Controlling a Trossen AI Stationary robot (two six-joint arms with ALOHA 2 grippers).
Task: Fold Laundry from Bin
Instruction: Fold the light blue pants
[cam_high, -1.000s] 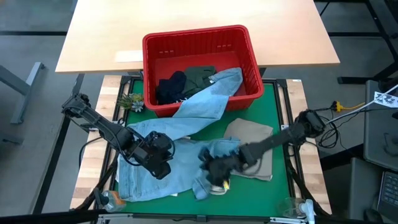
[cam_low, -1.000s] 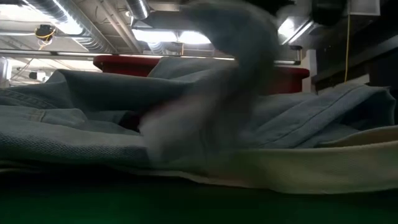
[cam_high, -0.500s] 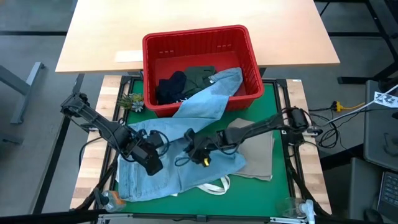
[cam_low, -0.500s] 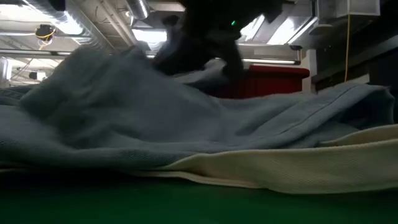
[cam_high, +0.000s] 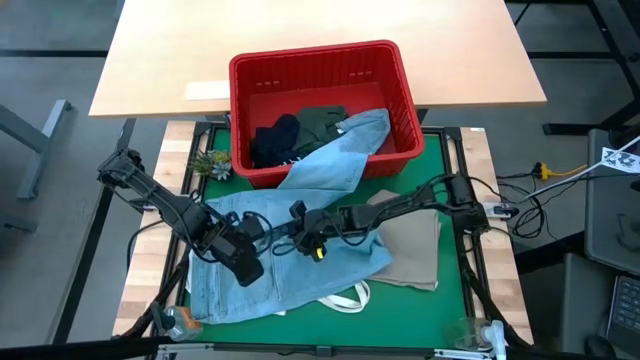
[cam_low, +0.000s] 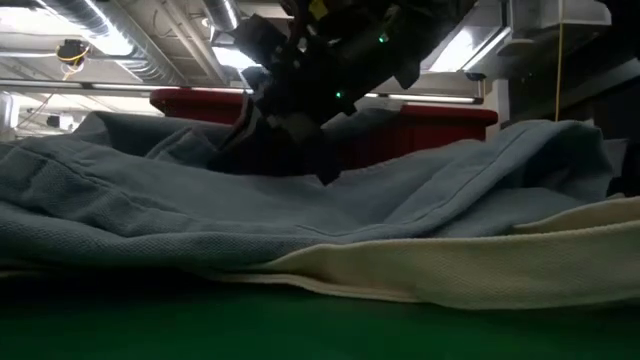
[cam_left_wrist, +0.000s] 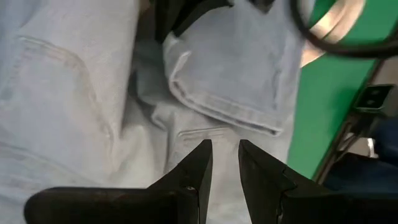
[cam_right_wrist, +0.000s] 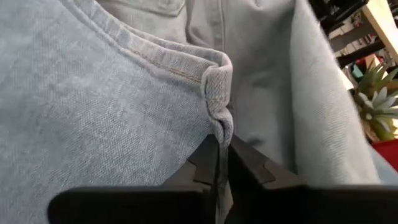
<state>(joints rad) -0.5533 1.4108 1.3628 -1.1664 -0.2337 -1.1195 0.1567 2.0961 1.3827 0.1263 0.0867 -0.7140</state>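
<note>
The green mat (cam_high: 455, 260) carries most of the work; the red bin (cam_high: 322, 70) sits at its far edge, against a bare wooden table (cam_high: 300, 25).

The jeans (cam_high: 300, 275) are the biggest piece. One leg still trails up over the bin's near rim and hangs inside; the rest lies spread over the mat's left and middle, reaching the near edge. A hem end has been laid over toward the waist, so a first fold looks under way, not finished.

A khaki cloth (cam_high: 415, 250) lies flat toward the mat's right edge, partly under the jeans. It looks roughly squared, though whether it counts as folded I cannot tell. A white bag (cam_high: 345, 298) peeks out from under the jeans near the near edge.

In the bin remain a dark olive shirt (cam_high: 322, 125) and navy shorts (cam_high: 273, 140), both unfolded. So most of the task is left.

The right gripper (cam_high: 300, 232) reaches across to the mat's middle, its fingers (cam_right_wrist: 211, 162) nearly together with a denim hem corner pinched between them. The left gripper (cam_high: 247, 262) hovers well above the jeans toward the left edge; its fingers (cam_left_wrist: 196, 168) stand slightly apart with nothing between them.

A small plant (cam_high: 210, 163) stands at the bin's near left corner.
</note>
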